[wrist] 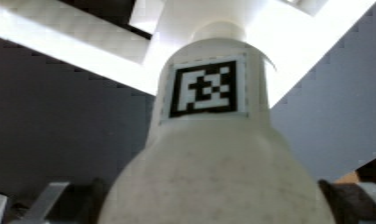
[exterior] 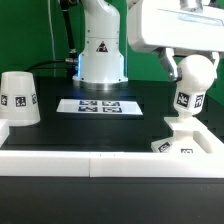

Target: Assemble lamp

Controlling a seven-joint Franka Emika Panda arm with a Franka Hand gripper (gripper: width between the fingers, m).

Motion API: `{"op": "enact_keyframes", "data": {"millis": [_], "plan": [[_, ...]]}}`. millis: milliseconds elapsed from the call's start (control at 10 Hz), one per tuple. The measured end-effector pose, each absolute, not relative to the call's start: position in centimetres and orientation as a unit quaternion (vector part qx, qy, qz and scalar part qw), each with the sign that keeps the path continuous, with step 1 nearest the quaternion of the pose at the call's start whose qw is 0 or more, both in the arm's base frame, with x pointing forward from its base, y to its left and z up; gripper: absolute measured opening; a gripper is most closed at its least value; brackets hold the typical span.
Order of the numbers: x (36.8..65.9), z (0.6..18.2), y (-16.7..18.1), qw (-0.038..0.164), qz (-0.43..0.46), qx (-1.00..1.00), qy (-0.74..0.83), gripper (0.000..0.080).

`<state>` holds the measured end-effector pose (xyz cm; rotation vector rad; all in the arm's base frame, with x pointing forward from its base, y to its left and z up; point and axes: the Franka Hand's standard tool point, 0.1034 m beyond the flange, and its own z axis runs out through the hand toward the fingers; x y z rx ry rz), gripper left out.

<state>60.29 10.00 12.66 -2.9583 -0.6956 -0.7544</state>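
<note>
End effector (exterior: 192, 74) is clamped on the bulb (exterior: 183, 100) by its round head, stem pointing down onto the base (exterior: 182, 146); looks like a seat-and-screw step. Base sits against the rail (exterior: 90, 160) at the exterior view's right, probably so it can't spin. Shade (exterior: 18, 98) stands well apart on the table (exterior: 110, 135).

bulb (exterior: 183, 100): round head visible between the gripper (exterior: 191, 84) fingers, upper right of the frame.
base (exterior: 186, 143): front edge hidden behind the white rail (exterior: 90, 168), lower right.
shade (exterior: 20, 98): cut off by the left edge.
marker board (exterior: 100, 105): tags too small to read.
wrist view: the near end of the bulb (wrist: 203, 165) is blurred and cut off by the frame edge.
</note>
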Motion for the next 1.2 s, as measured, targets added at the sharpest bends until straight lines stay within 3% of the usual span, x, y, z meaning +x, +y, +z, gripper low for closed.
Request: {"op": "enact_keyframes", "data": {"millis": [800, 900, 1200], "plan": [[60.1, 11.9, 8.8, -0.01, -0.289, -0.933, -0.214, 0.0579], [60.1, 11.9, 8.8, -0.01, -0.289, -0.933, -0.214, 0.0638], [60.1, 11.9, 8.8, -0.01, -0.289, -0.933, -0.214, 0.0697]]}}
